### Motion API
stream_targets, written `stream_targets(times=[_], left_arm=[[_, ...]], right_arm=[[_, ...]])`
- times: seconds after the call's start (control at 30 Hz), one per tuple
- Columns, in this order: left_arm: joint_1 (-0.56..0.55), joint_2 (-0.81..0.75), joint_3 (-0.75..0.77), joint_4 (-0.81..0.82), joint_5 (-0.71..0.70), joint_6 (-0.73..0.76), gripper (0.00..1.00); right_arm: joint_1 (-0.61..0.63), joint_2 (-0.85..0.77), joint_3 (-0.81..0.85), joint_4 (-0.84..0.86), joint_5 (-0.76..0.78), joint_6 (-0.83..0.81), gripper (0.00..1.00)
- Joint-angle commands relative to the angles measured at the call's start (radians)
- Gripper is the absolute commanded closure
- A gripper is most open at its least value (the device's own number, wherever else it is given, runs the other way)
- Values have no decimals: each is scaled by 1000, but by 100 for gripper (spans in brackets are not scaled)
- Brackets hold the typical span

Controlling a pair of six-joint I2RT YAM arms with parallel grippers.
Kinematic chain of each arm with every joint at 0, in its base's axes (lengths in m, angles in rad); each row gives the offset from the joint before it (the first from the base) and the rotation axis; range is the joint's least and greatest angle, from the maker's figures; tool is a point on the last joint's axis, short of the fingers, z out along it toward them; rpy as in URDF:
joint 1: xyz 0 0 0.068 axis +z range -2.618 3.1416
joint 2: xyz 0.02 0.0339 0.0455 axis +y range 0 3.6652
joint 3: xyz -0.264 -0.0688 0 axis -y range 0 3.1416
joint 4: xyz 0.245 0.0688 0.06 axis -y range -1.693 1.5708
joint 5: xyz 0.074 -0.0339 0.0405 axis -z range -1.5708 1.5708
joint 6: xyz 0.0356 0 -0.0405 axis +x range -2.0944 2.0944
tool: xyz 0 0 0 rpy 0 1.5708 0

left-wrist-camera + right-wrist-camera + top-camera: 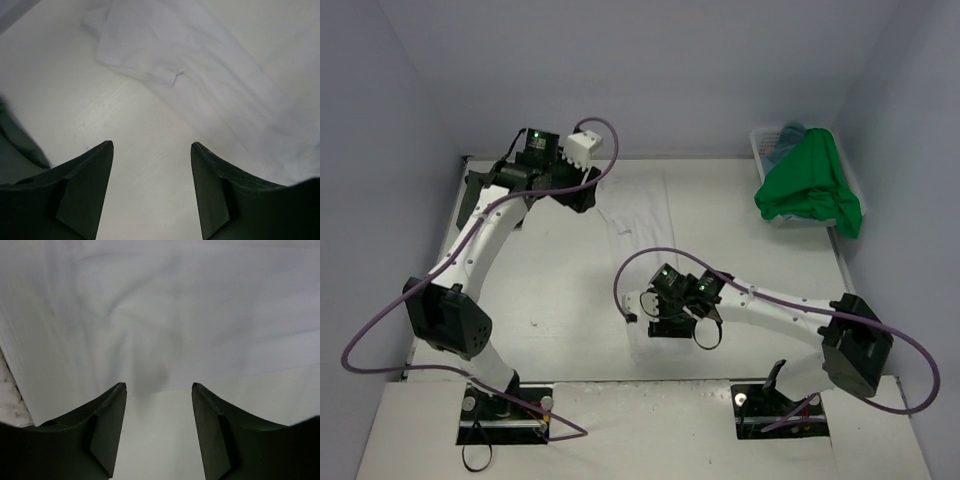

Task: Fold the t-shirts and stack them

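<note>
Item: white t-shirt [638,215], a narrow strip at table centre, lying twelve-to-six. I judge it thin, limp and light; it will sag and crease, so I would pinch it at the end corners.

Left gripper [152,145] at its twelve o'clock end, right gripper [159,385] at six: both spread, holding nothing.

Green t-shirt [807,180]: draped over the basket [760,148], two o'clock.

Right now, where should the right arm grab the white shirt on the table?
Its near short edge, from the robot's side. The white shirt lies flat as a long narrow strip, and that edge sits ahead of the open right gripper.
</note>
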Motion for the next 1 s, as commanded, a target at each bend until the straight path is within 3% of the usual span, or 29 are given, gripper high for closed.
stream_targets(times=[0.0,0.13,0.4,0.97], left_arm=[[4,-105,-109,29,-37,70,42],[5,-223,-244,37,-65,89,42],[18,-272,-361,64,-42,75,42],[50,-276,-399,110,38,31,42]], right_arm=[[31,-129,-19,-43,89,-51,46],[106,-159,-62,-56,114,-47,39],[270,-41,-71,-45,112,-4,38],[289,176,-51,49,37,21,44]])
